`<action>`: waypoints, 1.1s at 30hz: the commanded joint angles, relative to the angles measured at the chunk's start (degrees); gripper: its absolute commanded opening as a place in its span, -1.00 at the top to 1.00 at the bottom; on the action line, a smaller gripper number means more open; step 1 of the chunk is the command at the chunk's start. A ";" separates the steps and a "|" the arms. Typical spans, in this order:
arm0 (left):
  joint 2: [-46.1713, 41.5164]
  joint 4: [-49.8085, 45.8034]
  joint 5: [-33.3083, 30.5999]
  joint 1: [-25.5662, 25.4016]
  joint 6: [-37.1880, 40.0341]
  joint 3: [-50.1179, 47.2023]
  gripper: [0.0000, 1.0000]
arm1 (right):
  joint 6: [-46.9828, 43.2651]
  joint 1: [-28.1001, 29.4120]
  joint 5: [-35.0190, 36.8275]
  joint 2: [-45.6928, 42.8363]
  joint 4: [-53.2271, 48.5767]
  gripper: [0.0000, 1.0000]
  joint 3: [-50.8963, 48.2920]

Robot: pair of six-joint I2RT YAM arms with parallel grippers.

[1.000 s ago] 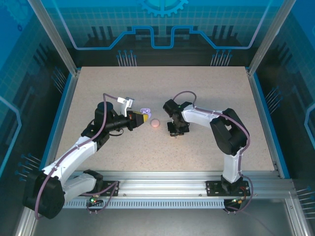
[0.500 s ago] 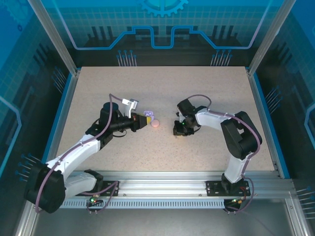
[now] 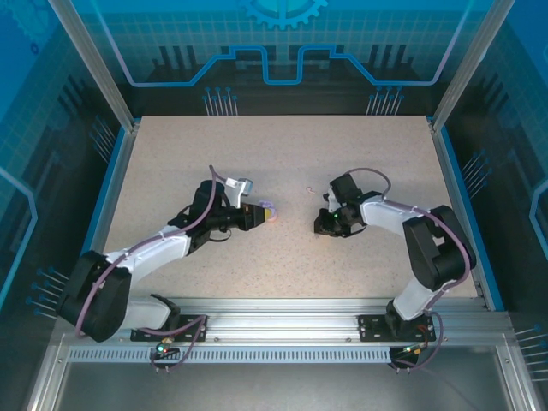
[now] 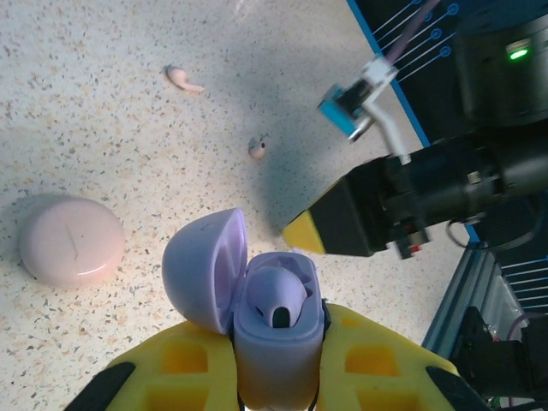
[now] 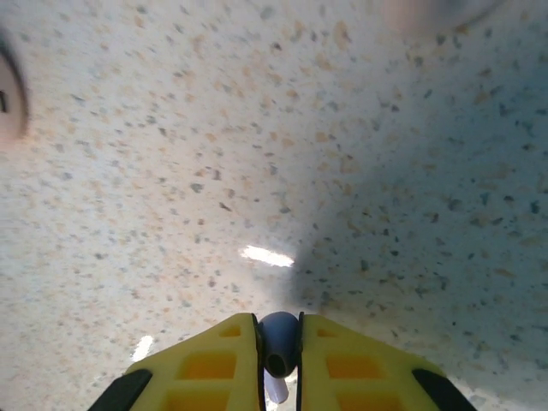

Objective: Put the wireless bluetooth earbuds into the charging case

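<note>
No word, brand name or number can be read on anything here. The one sign is part of a light-blue gear emblem (image 3: 283, 15) at the top of the back wall (image 3: 385, 43), cut off by the picture's edge, with a blue outline pattern running below it

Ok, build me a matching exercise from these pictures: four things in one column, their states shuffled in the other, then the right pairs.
Things
1. lilac case
2. pink case
3. purple earbud
4. beige earbud

States
A. lying loose on the table
B. pinched in the right end effector
C. closed, resting on the table
D. lid open, held by the left end effector

Pairs: 1-D, 2-C, 3-B, 4-A
</note>
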 commanded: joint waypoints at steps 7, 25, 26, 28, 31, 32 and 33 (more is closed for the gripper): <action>6.10 7.38 -1.99 -2.34 -4.57 0.40 0.84 | -0.10 -2.27 -7.70 -8.71 4.20 0.69 -2.01; 9.90 27.76 0.35 -4.16 -10.72 -2.18 0.84 | 5.21 -2.47 -14.53 -22.46 11.72 0.67 1.04; 9.69 28.86 0.32 -4.36 -10.52 -2.34 0.83 | 5.68 -2.47 -14.51 -22.96 12.48 0.67 1.20; 9.13 30.85 0.18 -4.69 -10.17 -2.81 0.83 | 6.49 -2.46 -14.51 -23.99 13.74 0.67 1.51; 8.45 32.31 0.09 -5.16 -8.90 -2.89 0.84 | 7.42 -2.47 -14.29 -25.30 15.96 0.67 1.95; 8.22 32.85 0.12 -5.38 -8.43 -2.89 0.83 | 7.62 -2.46 -14.09 -25.57 16.33 0.67 2.21; 8.04 33.30 0.06 -5.47 -7.95 -2.87 0.83 | 7.70 -2.47 -13.98 -25.76 16.62 0.67 2.48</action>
